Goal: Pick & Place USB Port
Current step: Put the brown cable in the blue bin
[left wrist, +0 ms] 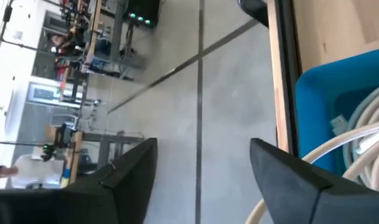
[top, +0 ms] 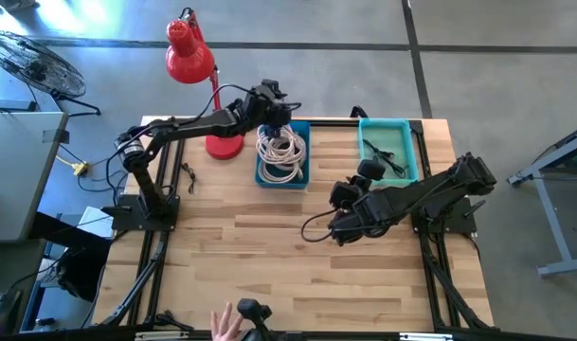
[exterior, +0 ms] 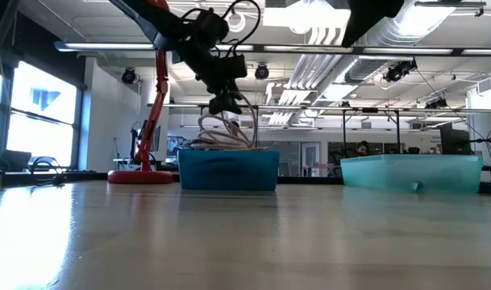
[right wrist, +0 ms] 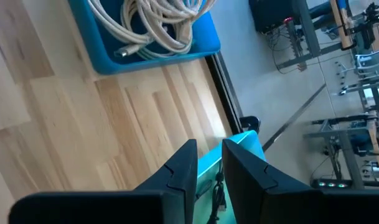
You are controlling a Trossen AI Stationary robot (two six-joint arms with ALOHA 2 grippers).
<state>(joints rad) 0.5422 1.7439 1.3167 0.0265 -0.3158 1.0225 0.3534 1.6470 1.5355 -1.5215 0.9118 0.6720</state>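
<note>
Hovering my left gripper above the blue bin of coiled white cables, I see its fingers spread, holding nothing. My right gripper waits mid-table, fingers nearly together and empty.

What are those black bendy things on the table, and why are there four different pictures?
Those are two robot arms, each ending in a two-finger gripper. One picture looks down from above, one looks level across the wooden table, and two come from little cameras on the arms' wrists. The left gripper hangs over a blue bin full of pale coiled cables; its fingers are open and hold nothing. The right gripper waits high over the middle of the table, nothing between its fingers. Beside it stands a teal bin with a dark cable inside. A red lamp stands at the back, and a person's hand shows at the front edge.
</note>
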